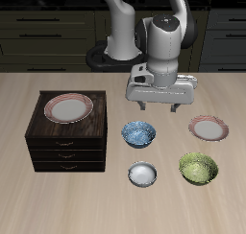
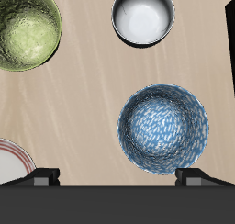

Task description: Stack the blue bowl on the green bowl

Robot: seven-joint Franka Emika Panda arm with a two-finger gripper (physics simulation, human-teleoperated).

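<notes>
Hovering spread over the mottled blue-and-white glazed round bowl point(image 2: 164, 128), the pincer point(image 1: 162, 108) should pinch its rim; likely stiff, slippery, breakable

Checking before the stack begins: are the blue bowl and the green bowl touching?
Apart. The wrist view shows bare table between the blue bowl and the green bowl; the exterior view shows the same gap.

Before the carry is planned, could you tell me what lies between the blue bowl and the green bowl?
Only bare tabletop lies between the blue bowl and the green bowl; the wrist view shows it best. The white-grey bowl sits off that line.
</notes>
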